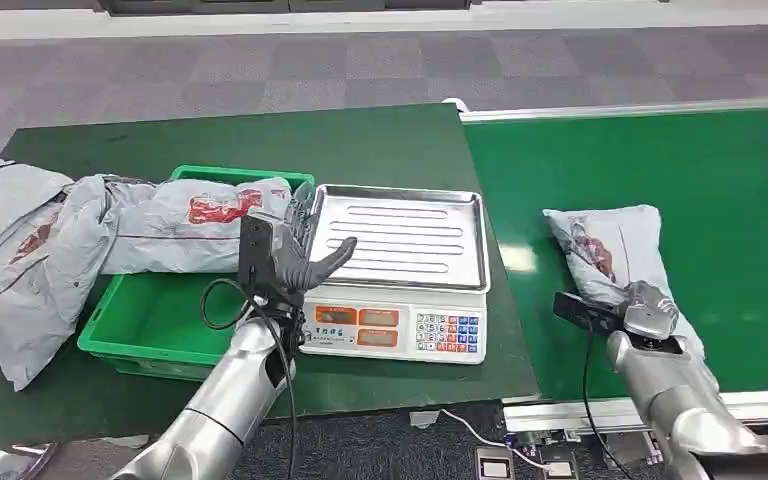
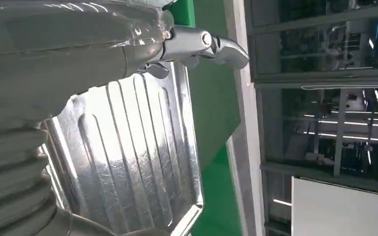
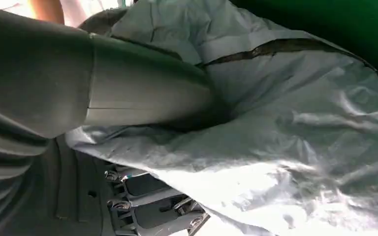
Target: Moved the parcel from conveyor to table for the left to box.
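A grey plastic parcel point(image 1: 608, 246) with red print lies on the green conveyor belt point(image 1: 720, 190). My right hand point(image 1: 650, 310) grips its near end. In the right wrist view the thumb point(image 3: 142, 93) presses on top of the parcel point(image 3: 300, 128) and the dark fingers point(image 3: 152, 206) sit under its edge. My left hand point(image 1: 285, 255) hovers at the left rim of the scale's steel tray point(image 1: 405, 235), fingers apart, thumb pointing toward the tray, holding nothing. The left wrist view looks past that hand point(image 2: 197, 44) down onto the tray point(image 2: 128, 157).
A white scale point(image 1: 395, 328) stands on the dark green table point(image 1: 360, 140) between a green crate point(image 1: 150, 325) and the conveyor. Grey parcels point(image 1: 195, 222) lie across the crate's far rim, and more parcels point(image 1: 10, 240) pile at the table's left. A cable point(image 1: 465, 425) hangs below the table.
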`<control>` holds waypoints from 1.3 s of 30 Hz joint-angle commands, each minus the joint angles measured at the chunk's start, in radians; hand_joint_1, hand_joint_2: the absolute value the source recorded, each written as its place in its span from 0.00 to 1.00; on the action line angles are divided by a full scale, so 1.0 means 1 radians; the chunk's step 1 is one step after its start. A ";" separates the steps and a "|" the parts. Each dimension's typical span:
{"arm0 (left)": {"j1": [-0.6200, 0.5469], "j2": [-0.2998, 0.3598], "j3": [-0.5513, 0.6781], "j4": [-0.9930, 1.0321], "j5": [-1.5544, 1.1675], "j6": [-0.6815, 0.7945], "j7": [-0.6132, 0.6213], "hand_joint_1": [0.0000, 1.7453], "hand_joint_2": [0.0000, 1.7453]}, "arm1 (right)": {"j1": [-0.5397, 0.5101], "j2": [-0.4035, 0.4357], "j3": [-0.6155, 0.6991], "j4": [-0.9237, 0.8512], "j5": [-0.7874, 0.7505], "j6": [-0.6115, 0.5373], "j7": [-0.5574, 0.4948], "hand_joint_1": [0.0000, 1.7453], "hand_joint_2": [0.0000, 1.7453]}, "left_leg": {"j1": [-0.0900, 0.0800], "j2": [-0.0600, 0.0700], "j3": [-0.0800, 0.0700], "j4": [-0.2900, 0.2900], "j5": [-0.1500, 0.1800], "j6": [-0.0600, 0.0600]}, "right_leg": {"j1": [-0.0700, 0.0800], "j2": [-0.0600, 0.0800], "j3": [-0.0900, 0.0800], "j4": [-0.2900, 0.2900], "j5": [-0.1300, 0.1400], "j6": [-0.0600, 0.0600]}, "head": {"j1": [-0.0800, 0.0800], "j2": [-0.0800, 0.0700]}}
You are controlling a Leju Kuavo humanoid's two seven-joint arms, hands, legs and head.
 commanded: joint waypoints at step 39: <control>-0.115 0.014 -0.024 0.118 -0.151 0.082 0.005 0.00 1.00 | -0.138 0.057 0.149 -0.601 -0.392 -0.465 -0.325 1.00 1.00 | -0.001 0.005 0.000 0.001 -0.001 0.000 | -0.001 0.005 -0.003 0.002 0.000 -0.001 | 0.000 0.000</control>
